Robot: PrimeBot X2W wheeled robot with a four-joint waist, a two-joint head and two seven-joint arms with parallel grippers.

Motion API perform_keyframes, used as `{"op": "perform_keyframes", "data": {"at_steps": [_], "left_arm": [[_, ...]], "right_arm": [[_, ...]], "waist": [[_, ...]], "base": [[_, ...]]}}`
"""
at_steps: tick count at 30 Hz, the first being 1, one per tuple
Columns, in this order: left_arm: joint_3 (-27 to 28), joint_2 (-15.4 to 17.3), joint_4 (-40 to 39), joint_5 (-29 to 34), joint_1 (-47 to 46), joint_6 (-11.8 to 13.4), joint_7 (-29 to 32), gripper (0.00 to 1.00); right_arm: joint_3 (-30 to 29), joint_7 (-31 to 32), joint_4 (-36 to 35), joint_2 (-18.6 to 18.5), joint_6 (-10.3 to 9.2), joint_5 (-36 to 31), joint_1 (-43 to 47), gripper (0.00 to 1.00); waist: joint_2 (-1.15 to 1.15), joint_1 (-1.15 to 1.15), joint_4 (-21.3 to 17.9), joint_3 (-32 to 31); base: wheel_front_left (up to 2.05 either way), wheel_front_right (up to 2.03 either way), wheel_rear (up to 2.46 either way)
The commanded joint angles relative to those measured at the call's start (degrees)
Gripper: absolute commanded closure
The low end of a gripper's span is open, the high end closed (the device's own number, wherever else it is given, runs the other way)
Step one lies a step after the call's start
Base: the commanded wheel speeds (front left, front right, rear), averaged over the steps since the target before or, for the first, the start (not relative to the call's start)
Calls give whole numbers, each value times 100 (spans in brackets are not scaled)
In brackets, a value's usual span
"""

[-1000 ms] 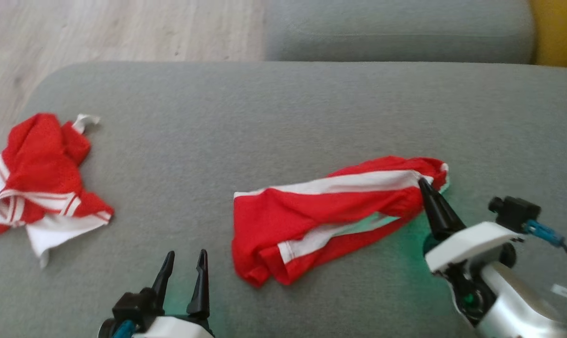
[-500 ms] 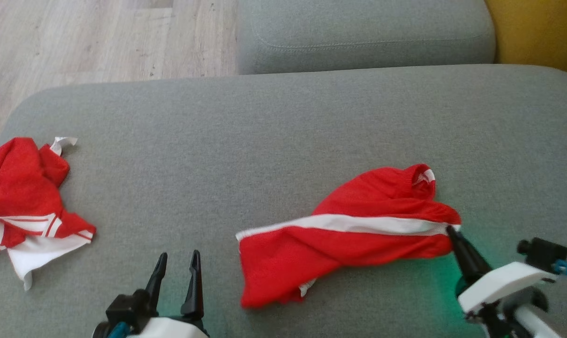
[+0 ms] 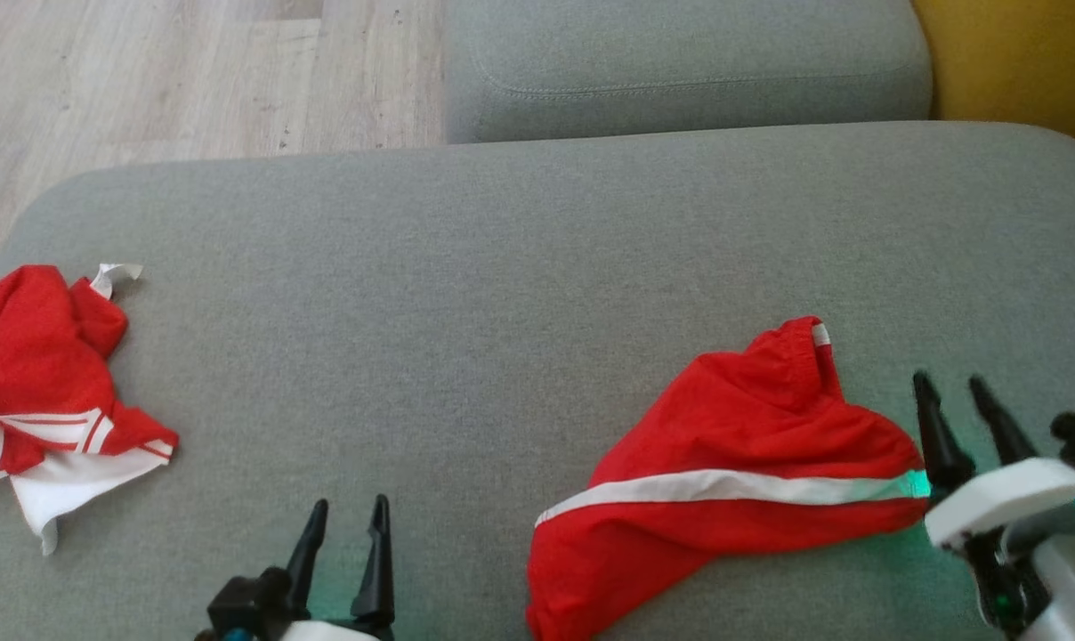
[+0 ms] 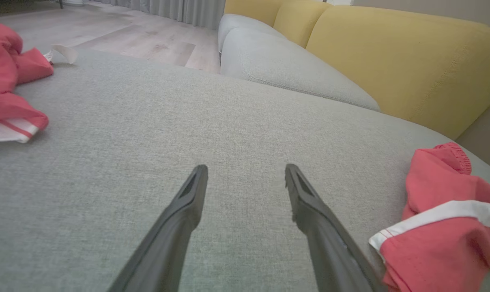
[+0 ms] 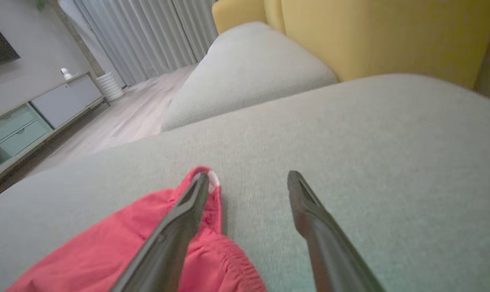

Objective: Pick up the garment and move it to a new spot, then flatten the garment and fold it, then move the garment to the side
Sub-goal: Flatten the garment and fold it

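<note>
A red garment with a white stripe [image 3: 742,463] lies fairly flat on the grey cushion [image 3: 502,294], front right; it also shows in the left wrist view [image 4: 443,219] and in the right wrist view [image 5: 147,247]. My right gripper [image 3: 951,385] stands open just right of it, with nothing between its fingers [image 5: 306,211]. My left gripper [image 3: 349,509] is open at the lower left, over bare cushion [image 4: 245,121], well left of the garment.
A second red and white garment [image 3: 39,392] lies bunched at the cushion's left edge [image 4: 9,89]. Another grey cushion [image 3: 680,62] sits behind, a yellow backrest [image 3: 1018,62] at the far right, and wooden floor [image 3: 146,80] beyond the left edge.
My right gripper dragged the garment toward the front right, then let go and opened beside it. The garment now lies fairly flat, spread wider than before. The camera shifted between the earliest frame and the later ones.
</note>
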Motion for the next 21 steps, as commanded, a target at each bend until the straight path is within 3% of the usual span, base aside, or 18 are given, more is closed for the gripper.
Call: {"op": "perform_keyframes", "data": {"at_steps": [1,3,8,13,21], "left_arm": [[55,0,-158,-110,-222,-46,-30,0],[-223,0,-160,-366,-282,-157,-30,0],[-1151,0,137,-1003,-517,-274,-30,0],[-2361,1,430,-1733,-979,-280,-30,0],[-3058,57,1132,-2095,-1535,-281,-30,0]], "right_arm": [[-368,-67,-252,102,-3,-530,-53,0],[-887,-67,-502,506,-3,-1265,166,0],[-1143,-67,-692,925,-3,-1851,372,0],[-1097,-67,-726,1043,-3,-2047,353,0],[-950,-67,-733,1054,-3,-2107,193,0]], "waist": [[0,0,-2,9],[0,0,-11,34],[0,0,-47,75],[0,0,-117,165],[0,0,-305,346]], "base": [[0,0,0],[0,0,0],[0,0,0],[0,0,0],[0,0,0]]}}
